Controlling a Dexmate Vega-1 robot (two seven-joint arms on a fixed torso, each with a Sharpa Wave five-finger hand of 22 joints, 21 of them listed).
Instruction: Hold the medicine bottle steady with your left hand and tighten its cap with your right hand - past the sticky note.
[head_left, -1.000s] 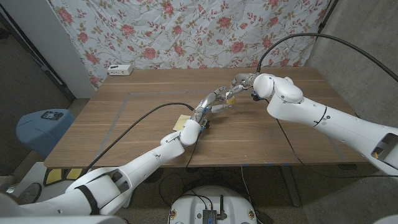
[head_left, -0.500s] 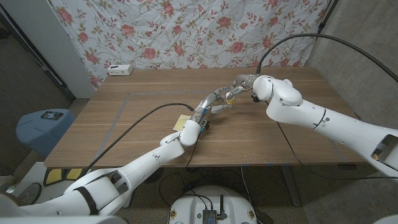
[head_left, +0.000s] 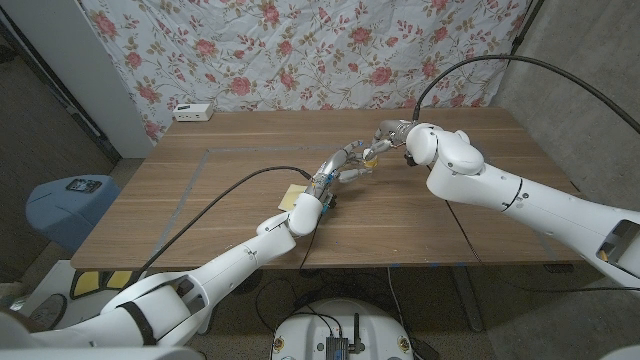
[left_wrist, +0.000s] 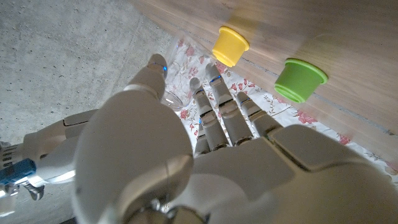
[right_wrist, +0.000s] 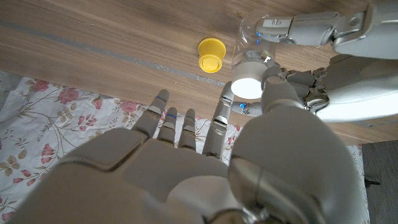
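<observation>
The medicine bottle (right_wrist: 247, 38) is clear with a white cap (right_wrist: 247, 87). In the head view it is a small clear shape (head_left: 371, 156) between the two hands, just past mid-table. My left hand (head_left: 343, 163) grips the bottle's body between its thumb and fingertips. My right hand (head_left: 392, 133) comes in from the far side; its thumb (right_wrist: 273, 84) and a finger pinch the cap. A yellow sticky note (head_left: 293, 195) lies on the table beside my left forearm, nearer the robot than the bottle.
A small yellow cup (left_wrist: 230, 45) and a green cup (left_wrist: 300, 79) stand on the table beyond the hands. A white box (head_left: 193, 111) sits at the far left edge. A black cable (head_left: 230, 188) crosses the table to my left wrist. A blue stool (head_left: 60, 205) stands beside the table.
My right forearm and elbow have shifted slightly to the left. Both hands stay on the bottle in the same place.
</observation>
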